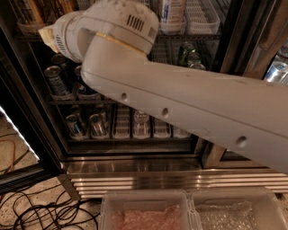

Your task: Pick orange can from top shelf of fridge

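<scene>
Claw [45, 35] at upper left of fridge [135, 167], its state untellable; white arm [189, 103] across the racks [63, 102]; cans [57, 81] beneath; floor cables [40, 211]

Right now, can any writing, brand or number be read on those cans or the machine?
No text is legible.
Tall orange-gold streaked can, top left: markings too blurred.
White can with dark print, top middle: too blurred.
Silver-and-blue can, middle shelf: too blurred.
White robot hand, upper left near the orange-gold can: no writing visible.

Dim, shadowy fridge [148, 167] interior; the pale gripper [45, 34] at upper left catches light.
</scene>
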